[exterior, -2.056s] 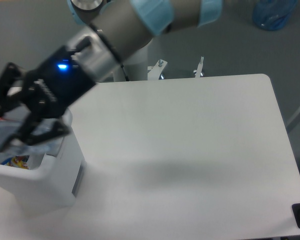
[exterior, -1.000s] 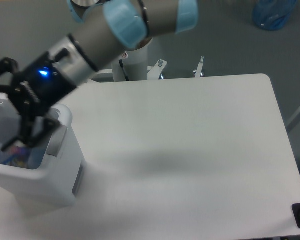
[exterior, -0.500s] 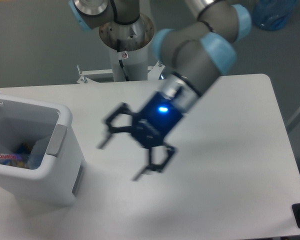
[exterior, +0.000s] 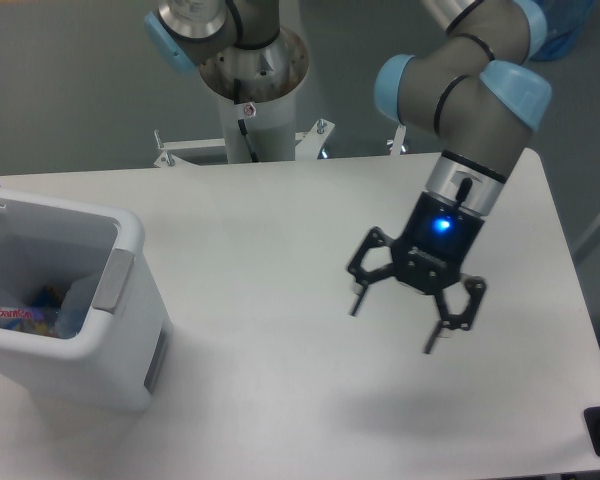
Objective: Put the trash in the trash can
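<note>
The fixed camera looks down on a white table (exterior: 280,330) with the trash can (exterior: 130,290) standing at its left edge; inside the can, low against its left wall, lies the crushed bottle (exterior: 20,316) with its red-lettered label showing, and whether the tissue wad is in there too cannot be made out. Well to the right of the trash can, the gripper (exterior: 393,322) hangs over bare tabletop with its fingers (exterior: 357,297) spread wide and nothing between them, a blue light glowing on its body.
</note>
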